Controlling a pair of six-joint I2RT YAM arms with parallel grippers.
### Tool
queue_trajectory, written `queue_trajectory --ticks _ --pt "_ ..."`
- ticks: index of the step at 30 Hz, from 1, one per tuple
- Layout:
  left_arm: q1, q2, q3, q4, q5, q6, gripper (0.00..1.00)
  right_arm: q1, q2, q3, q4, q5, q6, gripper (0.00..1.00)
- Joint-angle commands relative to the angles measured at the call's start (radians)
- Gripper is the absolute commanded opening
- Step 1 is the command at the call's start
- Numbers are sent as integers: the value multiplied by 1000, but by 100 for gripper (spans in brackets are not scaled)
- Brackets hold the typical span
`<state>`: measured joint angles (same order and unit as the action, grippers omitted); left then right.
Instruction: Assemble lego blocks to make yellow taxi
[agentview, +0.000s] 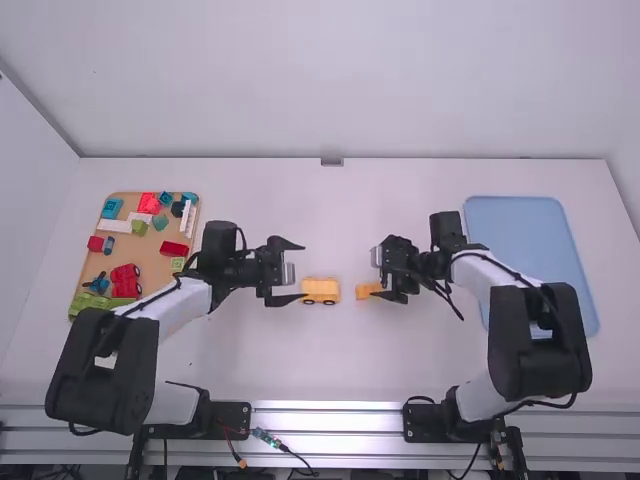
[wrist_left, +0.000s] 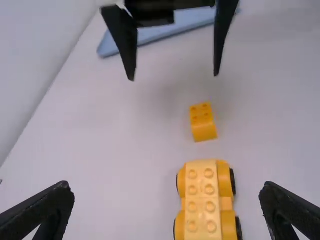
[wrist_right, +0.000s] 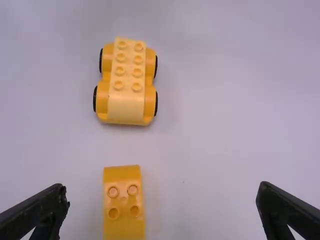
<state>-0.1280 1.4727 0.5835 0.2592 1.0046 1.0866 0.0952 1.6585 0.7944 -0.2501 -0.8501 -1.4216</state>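
Note:
My left gripper (agentview: 303, 270) is open just above and left of the yellow wheeled car base (agentview: 320, 290), mid-table. Its open fingers stand wide in the left wrist view, the left gripper (wrist_left: 166, 194) having nothing between them. The car base (wrist_left: 202, 200) carries a paler studded piece on top. A small orange-yellow block (agentview: 368, 291) lies right of it, apart, partly under my open right gripper (agentview: 379, 273). In the right wrist view, the block (wrist_right: 123, 205) shows studs, near the car base (wrist_right: 127, 90); the right gripper (wrist_right: 162, 194) holds nothing.
A brown tray (agentview: 152, 262) at the left holds loose bricks in red, blue, green and white, with some small wheeled and propeller-like pieces. On the right lies a blue tray (agentview: 520, 225), partly covered by the right arm.

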Motion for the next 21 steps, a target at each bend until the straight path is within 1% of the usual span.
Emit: queue_trajectory --ticks 1,3,6,9,11,12,14,15,17,18,21 --pt "4 33 -1 55 50 -179 99 7 -20 -41 31 -73 -8 99" --pt "0 55 2 52 61 -170 99 17 -20 -74 90 -58 -8 99" --pt "-10 78 21 32 61 -170 99 16 -20 -92 114 -21 -8 99" --pt "-10 100 47 -7 61 -166 99 16 -20 -111 113 -40 -16 99" --pt "-11 115 60 -67 67 -85 99 15 -20 -130 124 -68 -26 99" --pt "-11 115 60 -67 67 -85 99 15 -20 -130 124 -68 -26 99" --pt "-5 146 70 -97 128 -9 99 2 -18 -163 185 -67 -1 99" --pt "-5 167 76 -82 145 -9 99 -3 -9 -185 254 -70 43 99" --pt "-5 181 80 -72 145 -18 99 -5 3 -205 318 -70 79 99" --pt "-6 192 84 -61 139 -36 99 -6 20 -224 382 -69 109 99" --pt "-16 218 102 -69 131 -42 99 -3 58 -243 462 -70 142 99"
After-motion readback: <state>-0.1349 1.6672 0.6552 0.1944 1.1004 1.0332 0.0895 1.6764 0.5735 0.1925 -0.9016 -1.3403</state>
